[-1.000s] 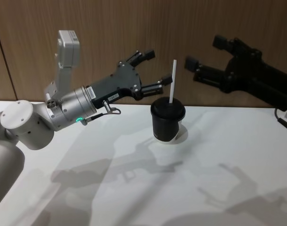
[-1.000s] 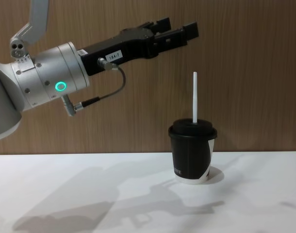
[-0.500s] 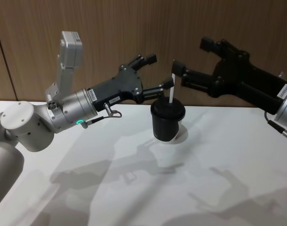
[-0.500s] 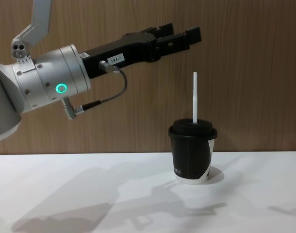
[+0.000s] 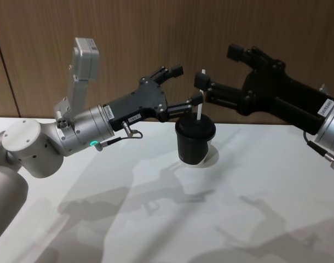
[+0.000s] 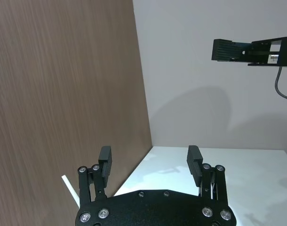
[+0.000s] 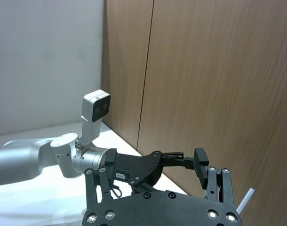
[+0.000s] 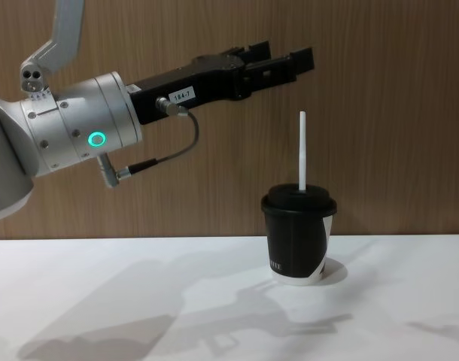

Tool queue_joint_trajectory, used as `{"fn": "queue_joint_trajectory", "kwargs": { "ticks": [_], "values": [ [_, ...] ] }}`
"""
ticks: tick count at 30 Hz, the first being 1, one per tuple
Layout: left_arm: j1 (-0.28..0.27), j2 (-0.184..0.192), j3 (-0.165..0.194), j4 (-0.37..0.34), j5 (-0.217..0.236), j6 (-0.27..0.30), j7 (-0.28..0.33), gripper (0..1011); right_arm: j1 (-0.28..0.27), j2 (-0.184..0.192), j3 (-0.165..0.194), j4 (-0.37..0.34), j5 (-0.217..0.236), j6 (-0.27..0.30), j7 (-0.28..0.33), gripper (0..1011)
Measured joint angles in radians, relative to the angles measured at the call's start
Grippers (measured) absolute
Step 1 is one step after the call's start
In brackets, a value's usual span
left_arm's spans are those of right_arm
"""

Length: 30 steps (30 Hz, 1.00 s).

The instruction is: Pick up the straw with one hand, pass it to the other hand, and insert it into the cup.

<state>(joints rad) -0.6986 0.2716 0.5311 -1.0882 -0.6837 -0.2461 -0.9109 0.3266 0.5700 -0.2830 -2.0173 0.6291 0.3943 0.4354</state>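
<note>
I read the straw as already seated. The left gripper [image 8: 278, 66] hangs up and left of the cup [image 8: 298, 239], jaws open and empty; the right gripper [image 5: 219, 74] sits above the cup to its right, open too. The straw [image 8: 302, 151] stands upright through the lid, clear of both.

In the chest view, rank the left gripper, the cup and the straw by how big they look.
1. Left gripper, though it may sit nearer the camera, so its lead is unsure.
2. Cup.
3. Straw: its visible part is about as tall as the cup but far thinner.
</note>
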Motion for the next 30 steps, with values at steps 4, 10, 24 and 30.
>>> {"fn": "queue_joint_trajectory", "kwargs": {
  "ticks": [4, 10, 24, 30],
  "values": [
    [0.0, 0.0, 0.001, -0.001, 0.001, 0.002, 0.002, 1003, 0.0, 0.0, -0.002, -0.001, 0.0, 0.0, -0.001, 1001],
    [0.001, 0.001, 0.002, -0.002, 0.002, 0.003, 0.004, 1003, 0.001, 0.0, -0.004, -0.001, 0.0, -0.001, -0.001, 1001],
    [0.001, 0.002, 0.004, -0.003, 0.003, 0.005, 0.007, 1003, 0.001, 0.0, -0.006, -0.002, 0.0, -0.001, -0.002, 1001],
    [0.001, 0.002, 0.004, -0.004, 0.003, 0.005, 0.007, 1003, 0.002, 0.0, -0.007, -0.002, -0.001, -0.001, -0.002, 1001]
  ]
}}
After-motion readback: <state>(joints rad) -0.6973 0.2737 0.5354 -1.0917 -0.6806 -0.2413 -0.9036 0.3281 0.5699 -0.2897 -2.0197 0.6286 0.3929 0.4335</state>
